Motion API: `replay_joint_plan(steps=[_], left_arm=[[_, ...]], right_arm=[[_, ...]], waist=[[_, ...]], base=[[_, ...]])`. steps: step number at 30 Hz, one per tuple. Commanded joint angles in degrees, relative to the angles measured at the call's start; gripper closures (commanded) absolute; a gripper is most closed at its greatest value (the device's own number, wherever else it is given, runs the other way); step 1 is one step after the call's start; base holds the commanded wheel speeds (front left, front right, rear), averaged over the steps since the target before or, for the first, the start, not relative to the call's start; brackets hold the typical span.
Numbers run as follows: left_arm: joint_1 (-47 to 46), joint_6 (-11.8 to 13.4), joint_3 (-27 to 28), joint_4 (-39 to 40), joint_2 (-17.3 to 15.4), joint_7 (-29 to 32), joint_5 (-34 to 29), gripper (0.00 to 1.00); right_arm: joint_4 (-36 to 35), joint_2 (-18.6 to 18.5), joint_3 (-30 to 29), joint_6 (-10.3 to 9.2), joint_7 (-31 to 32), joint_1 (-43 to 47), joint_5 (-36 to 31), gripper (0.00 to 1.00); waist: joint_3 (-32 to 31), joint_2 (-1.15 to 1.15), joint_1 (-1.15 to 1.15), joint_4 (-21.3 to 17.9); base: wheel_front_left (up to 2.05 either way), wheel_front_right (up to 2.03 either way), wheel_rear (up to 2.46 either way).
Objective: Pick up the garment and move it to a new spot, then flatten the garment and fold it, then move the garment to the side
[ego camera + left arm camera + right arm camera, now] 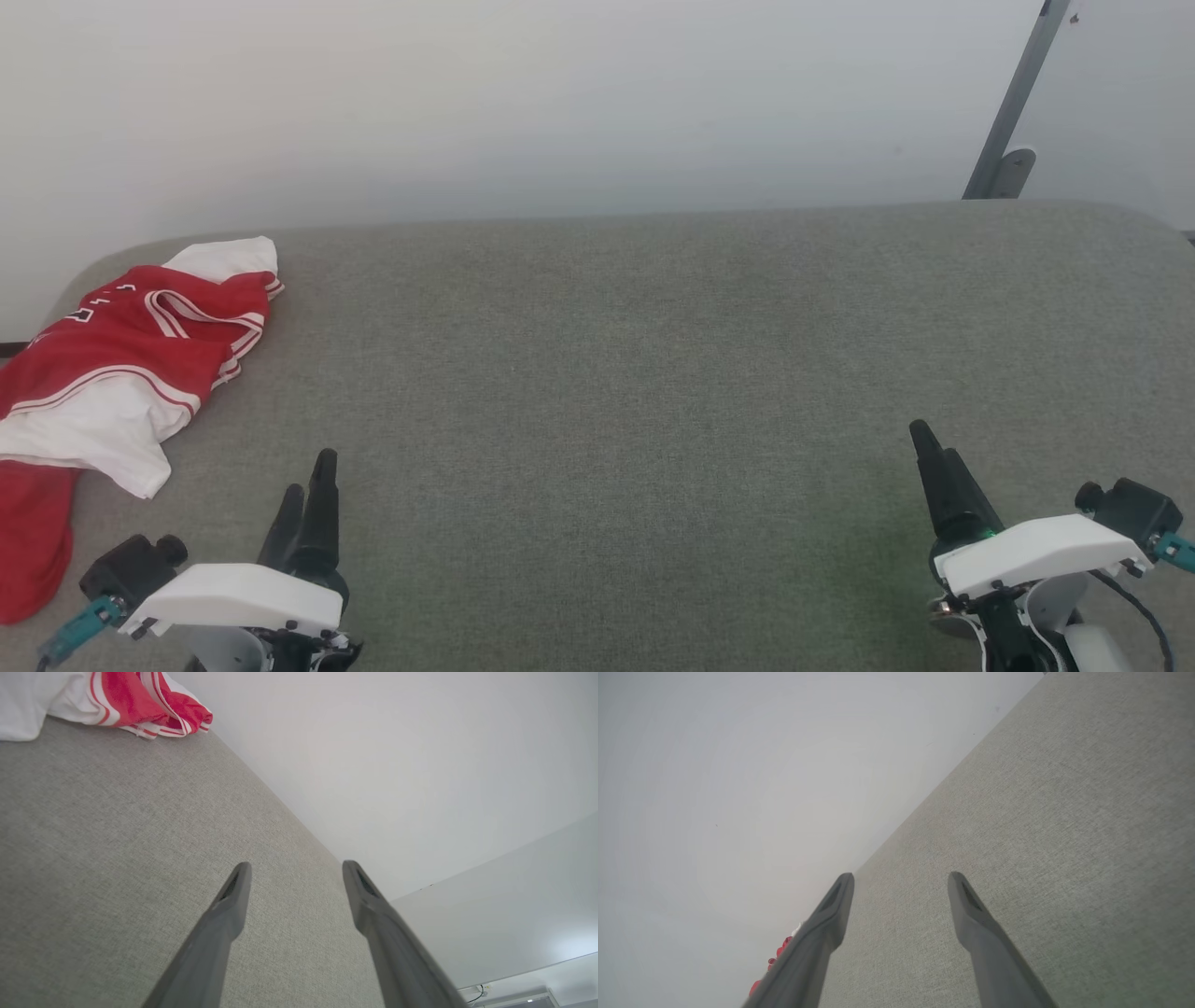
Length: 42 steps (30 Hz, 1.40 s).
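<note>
1. Head view: the shirt [121, 364] lies crumpled on the grey surface [607, 373], ahead and to the left of the left claw [310, 473], apart from it.
2. The left claw has its fingers spread wide and holds nothing.
3. The right claw [934, 441], far to the right of the shirt, is also wide open and empty.

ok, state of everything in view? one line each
garment: crumpled, unfolded, lying at the left end of the grey surface, not held
left gripper: open, empty, clear of the garment
right gripper: open, empty, far from the garment
</note>
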State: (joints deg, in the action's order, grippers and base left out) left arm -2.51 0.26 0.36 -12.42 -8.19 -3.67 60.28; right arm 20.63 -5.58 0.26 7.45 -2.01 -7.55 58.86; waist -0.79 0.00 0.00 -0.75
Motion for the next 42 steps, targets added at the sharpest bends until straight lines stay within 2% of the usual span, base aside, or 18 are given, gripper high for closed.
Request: replay_joint_plan(steps=[1,13,25,42], left_arm=[[-0.94,0.1,0.13,0.73,-0.49,-0.64,-2.08,0.0],[-1.19,-1.23,2.12,-0.17,-1.78,-2.64,-11.38,0.0],[-0.56,-2.54,4.42,-0.01,-1.23,-4.76,-21.01,0.0],[0.18,-3.79,5.43,-0.69,-0.5,-7.2,-31.32,0.0]], right_arm=[[-0.53,-0.25,0.0,0.03,-0.31,-1.59,-2.07,0.0],[-1.74,-0.3,-1.08,0.03,-0.47,-1.75,-11.18,0.0],[-3.25,-0.54,-2.3,0.03,-1.34,-1.39,-18.56,0.0],[-3.79,-0.53,-2.78,0.04,-2.54,-1.5,-26.69,0.0]], waist=[[-0.05,0.0,0.0,-0.04],[-0.06,0.0,0.0,-0.39],[0.03,0.0,0.0,-0.63],[-0.33,0.0,0.0,-0.89]], base=[[0.0,0.0,0.0],[0.0,0.0,0.0],[0.0,0.0,0.0],[0.0,0.0,0.0]])
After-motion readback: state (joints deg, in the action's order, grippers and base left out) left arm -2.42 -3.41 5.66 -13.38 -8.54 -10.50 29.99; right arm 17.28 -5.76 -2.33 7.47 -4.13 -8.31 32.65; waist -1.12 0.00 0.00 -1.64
